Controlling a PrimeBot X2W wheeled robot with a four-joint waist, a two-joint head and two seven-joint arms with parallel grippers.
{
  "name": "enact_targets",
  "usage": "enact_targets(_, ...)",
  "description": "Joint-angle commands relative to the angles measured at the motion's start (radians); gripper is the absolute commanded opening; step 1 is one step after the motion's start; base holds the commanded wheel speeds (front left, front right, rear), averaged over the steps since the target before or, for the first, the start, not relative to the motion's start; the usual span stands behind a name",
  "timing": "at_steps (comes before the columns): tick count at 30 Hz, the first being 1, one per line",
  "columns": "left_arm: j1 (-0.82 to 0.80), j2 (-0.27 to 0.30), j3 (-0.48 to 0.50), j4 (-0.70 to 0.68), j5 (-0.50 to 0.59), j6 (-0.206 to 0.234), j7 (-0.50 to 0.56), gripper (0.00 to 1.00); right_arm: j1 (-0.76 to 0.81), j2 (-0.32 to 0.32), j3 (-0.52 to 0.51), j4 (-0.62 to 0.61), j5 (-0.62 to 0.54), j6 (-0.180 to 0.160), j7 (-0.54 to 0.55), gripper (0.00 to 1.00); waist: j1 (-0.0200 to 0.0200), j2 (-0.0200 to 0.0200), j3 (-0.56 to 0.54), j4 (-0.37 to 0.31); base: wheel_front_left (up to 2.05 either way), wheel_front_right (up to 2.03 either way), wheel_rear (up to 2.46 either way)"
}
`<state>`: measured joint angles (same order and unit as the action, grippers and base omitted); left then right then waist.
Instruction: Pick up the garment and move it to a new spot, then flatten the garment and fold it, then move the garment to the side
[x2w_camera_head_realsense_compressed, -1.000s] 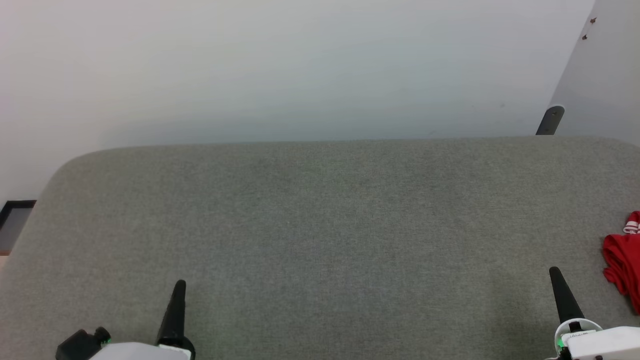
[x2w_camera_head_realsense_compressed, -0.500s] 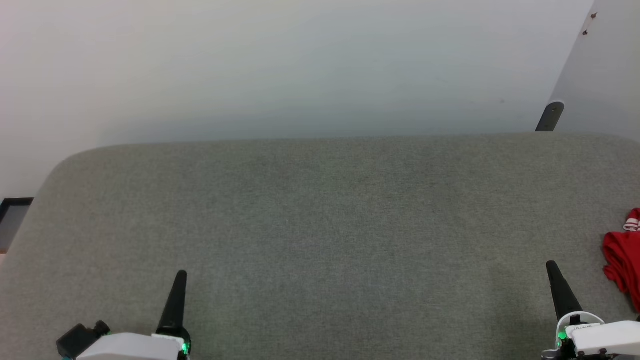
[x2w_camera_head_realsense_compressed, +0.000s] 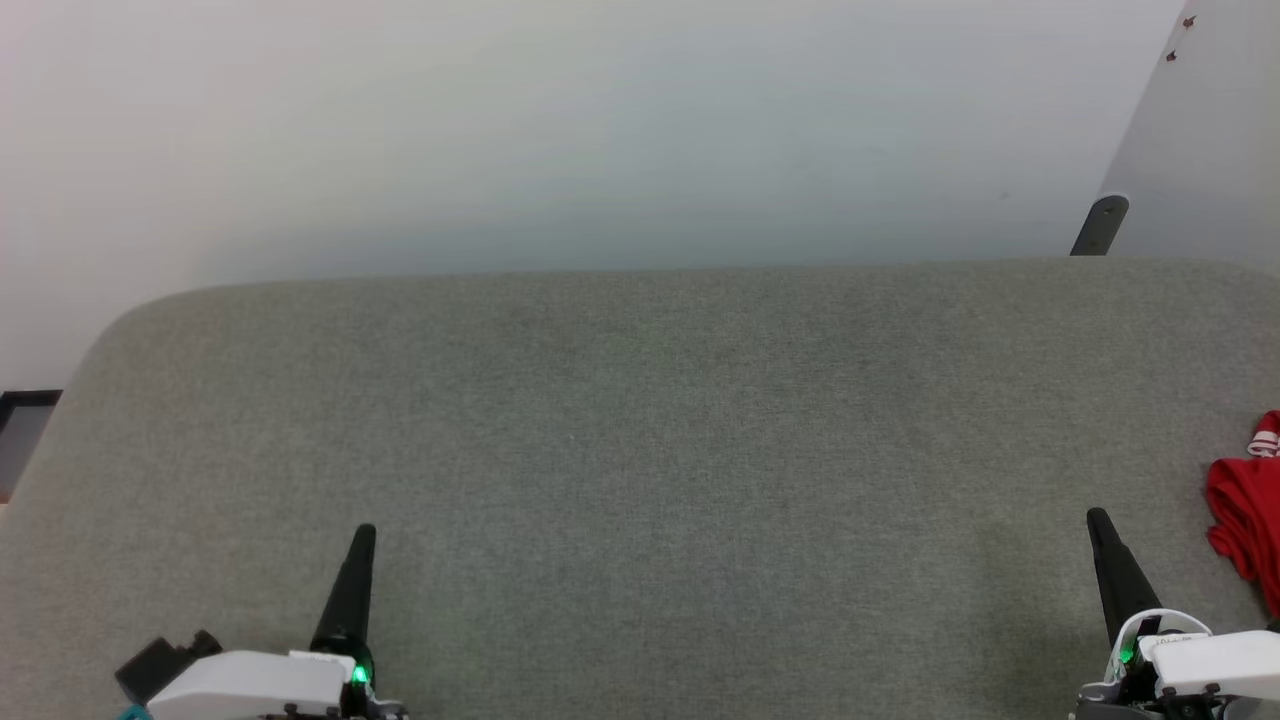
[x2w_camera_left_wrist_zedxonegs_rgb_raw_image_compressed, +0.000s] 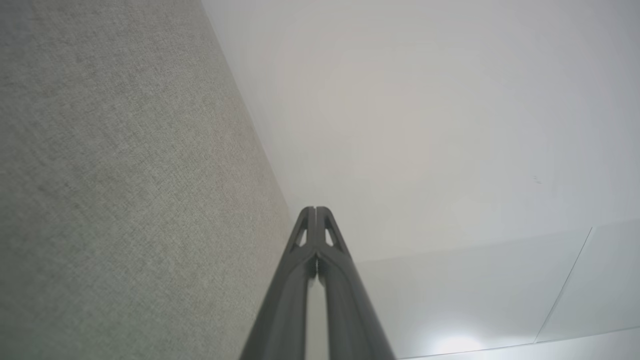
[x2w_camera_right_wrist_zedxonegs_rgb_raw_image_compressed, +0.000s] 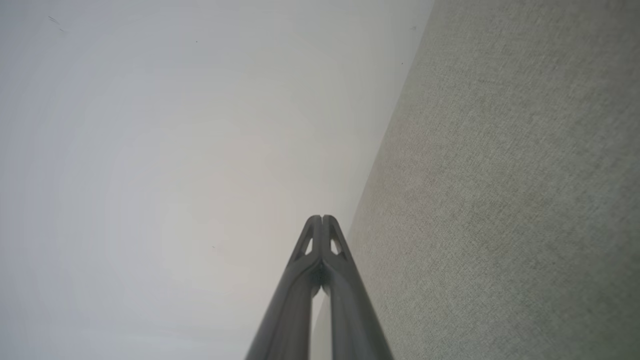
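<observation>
Now the whole view has slid a bit: the camera moved, not the big grey cloth table (x2w_camera_head_realsense_compressed: 640, 400). The bright red striped-trim shirt (x2w_camera_head_realsense_compressed: 1245, 520) stays bunched at the table's right edge. At its front edge, the dark left gripper (x2w_camera_head_realsense_compressed: 364, 533) and right gripper (x2w_camera_head_realsense_compressed: 1097, 518) are far apart, each shut, empty.

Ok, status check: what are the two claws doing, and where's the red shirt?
Left gripper shut, empty. Right gripper shut, empty. Garment bunched on grey surface, beyond right gripper, untouched. Nothing between them.

even, soft, bright light; sharp pictures, faint shadows.
</observation>
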<state>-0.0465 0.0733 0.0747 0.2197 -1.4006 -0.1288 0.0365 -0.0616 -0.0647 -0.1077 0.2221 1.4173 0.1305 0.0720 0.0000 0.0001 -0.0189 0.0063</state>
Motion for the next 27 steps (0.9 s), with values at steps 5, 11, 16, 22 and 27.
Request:
enact_targets(5, -0.027, -0.001, 0.008, 0.004, -0.057, -0.003, 0.016, 0.00, -0.024, 0.003, -0.004, 0.004, 0.051, 0.000, 0.012, 0.00, 0.0000, -0.0001, 0.004, -0.001, 0.00, 0.00, 0.00)
enact_targets(11, -0.037, -0.004, 0.012, 0.009, -0.099, -0.003, 0.029, 0.00, -0.034, 0.006, -0.005, 0.009, 0.085, 0.000, 0.020, 0.00, 0.0000, -0.0001, 0.008, -0.002, 0.00, 0.00, 0.00)
enact_targets(16, -0.045, -0.006, 0.016, 0.014, -0.135, -0.003, 0.040, 0.00, -0.037, 0.009, -0.005, 0.013, 0.118, 0.000, 0.027, 0.00, 0.0000, -0.0001, 0.012, -0.003, 0.00, 0.00, 0.00)
enact_targets(22, -0.055, -0.009, 0.019, 0.019, -0.174, -0.003, 0.051, 0.00, -0.044, 0.012, -0.006, 0.017, 0.151, 0.000, 0.034, 0.00, 0.0000, -0.0001, 0.016, -0.005, 0.00, 0.00, 0.00)
enact_targets(27, -0.059, -0.011, 0.022, 0.023, -0.200, -0.003, 0.058, 0.00, -0.049, 0.014, -0.007, 0.021, 0.177, 0.000, 0.040, 0.00, 0.0000, -0.0001, 0.018, -0.005, 0.00, 0.00, 0.00)
